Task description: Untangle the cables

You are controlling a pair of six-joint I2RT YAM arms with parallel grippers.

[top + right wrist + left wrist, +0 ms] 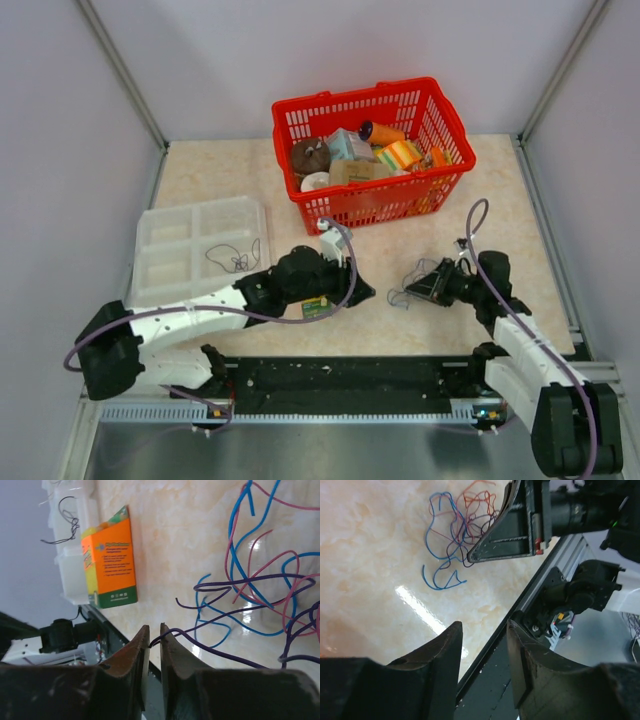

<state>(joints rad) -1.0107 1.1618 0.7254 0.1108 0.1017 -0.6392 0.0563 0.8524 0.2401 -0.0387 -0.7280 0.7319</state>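
The cables are a small tangle of thin blue, red-pink and purple wires on the beige table between my two grippers. It shows in the left wrist view and spreads wide in the right wrist view. My right gripper sits at the tangle's edge, jaws nearly together with the end of a purple cable between them. My left gripper is open and empty, a short way left of the tangle. A separate thin black wire lies in the clear tray.
A red basket full of small items stands at the back. A small orange and green box lies by the left arm. The black mounting rail runs along the near edge.
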